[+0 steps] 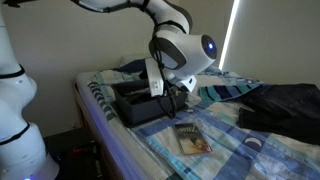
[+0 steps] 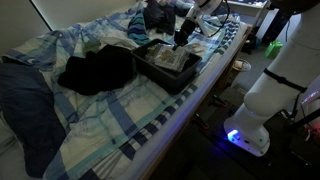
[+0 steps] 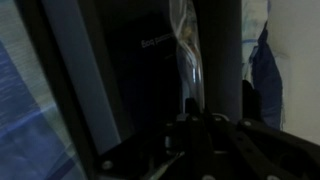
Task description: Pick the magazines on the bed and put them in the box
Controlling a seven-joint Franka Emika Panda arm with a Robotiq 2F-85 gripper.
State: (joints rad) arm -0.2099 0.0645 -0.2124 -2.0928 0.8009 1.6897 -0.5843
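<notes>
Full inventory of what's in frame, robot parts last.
bed: 1, pale blue-and-white checked sheet, under everything
box: 1, dark grey-black, on the bed near its edge
small magazine: 1, orange-tan cover, flat on the sheet beside the box
navy magazine: 1, dark cover, held in the box by the gripper
cloth bundle: 1, dark, on the bed apart from the box
blanket: 1, blue-grey, crumpled past the bundle
arm: 1, white, reaching over the box
gripper: 1, dark, low over the box; shut on the navy magazine
</notes>
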